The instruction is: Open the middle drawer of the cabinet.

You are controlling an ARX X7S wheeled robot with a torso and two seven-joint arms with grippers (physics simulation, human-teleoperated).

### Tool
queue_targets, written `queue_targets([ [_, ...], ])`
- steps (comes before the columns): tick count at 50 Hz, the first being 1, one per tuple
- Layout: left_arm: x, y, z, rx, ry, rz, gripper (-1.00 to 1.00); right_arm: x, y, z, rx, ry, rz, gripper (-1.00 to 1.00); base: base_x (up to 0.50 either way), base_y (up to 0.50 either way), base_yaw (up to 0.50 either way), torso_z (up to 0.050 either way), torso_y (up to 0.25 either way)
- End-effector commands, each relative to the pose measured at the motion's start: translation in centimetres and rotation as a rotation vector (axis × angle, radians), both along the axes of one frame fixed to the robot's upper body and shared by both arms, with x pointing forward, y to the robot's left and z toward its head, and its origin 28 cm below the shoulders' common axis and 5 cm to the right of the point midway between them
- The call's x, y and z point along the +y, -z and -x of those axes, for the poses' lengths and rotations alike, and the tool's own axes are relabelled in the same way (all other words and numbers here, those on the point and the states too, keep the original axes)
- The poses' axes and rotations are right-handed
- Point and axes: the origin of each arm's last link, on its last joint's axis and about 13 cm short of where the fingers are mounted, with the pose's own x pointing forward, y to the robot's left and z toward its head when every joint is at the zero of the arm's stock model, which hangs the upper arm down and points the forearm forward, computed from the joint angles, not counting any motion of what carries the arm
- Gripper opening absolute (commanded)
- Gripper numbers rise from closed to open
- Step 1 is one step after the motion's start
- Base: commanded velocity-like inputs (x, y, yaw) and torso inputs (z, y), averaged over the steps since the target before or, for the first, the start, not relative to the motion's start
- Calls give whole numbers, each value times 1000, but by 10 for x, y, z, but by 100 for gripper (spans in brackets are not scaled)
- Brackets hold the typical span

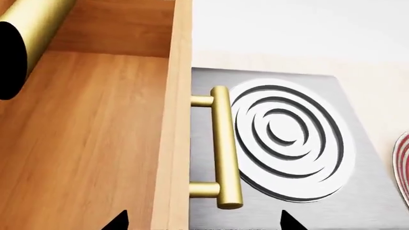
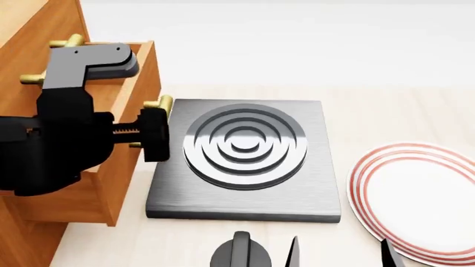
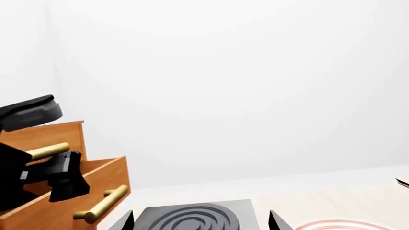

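Observation:
The orange-brown cabinet [image 2: 37,28] stands at the left. Its middle drawer [image 2: 119,189] is pulled out, showing paler box sides. The drawer's brass bar handle [image 2: 159,103] faces the stove plate. My left gripper [image 2: 141,132] is open and straddles the drawer front, with one finger [image 2: 154,133] in front of the handle. In the left wrist view the dark fingertips stand wide apart around the gripper's midpoint [image 1: 203,223], and the handle [image 1: 225,143] lies between them, untouched. The top drawer's handle [image 2: 67,41] is above. My right gripper [image 2: 337,253] is open and empty at the front, and also open in its own view [image 3: 201,221].
A grey stove plate [image 2: 245,156] with concentric rings lies just right of the drawer front. A white plate with red rings [image 2: 415,200] lies at the right. The counter is pale, with a white wall behind.

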Motion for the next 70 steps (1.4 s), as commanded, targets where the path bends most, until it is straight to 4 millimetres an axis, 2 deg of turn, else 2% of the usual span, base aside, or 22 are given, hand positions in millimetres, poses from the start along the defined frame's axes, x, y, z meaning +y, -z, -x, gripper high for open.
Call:
queue_targets([
  [1,-16,5,3,37,59,43,100,-1,0,0,-1,1,-2,100,0,0,0,0,0],
  [21,-45,-7,13,12,167,116,100,0,-1,1,-1,-1,0,100,0,0,0,-1,0],
  [36,-64,-2,11,17,225,159,100,1,0,0,3,-5,3,100,0,0,0,0,0],
  [59,-112,2,9,16,399,271,100,3,1,-1,8,-17,5,100,2,-1,-3,-1,0],
  [70,-127,3,17,-5,471,318,100,3,1,-1,9,-19,7,100,5,-5,-11,-1,0],
])
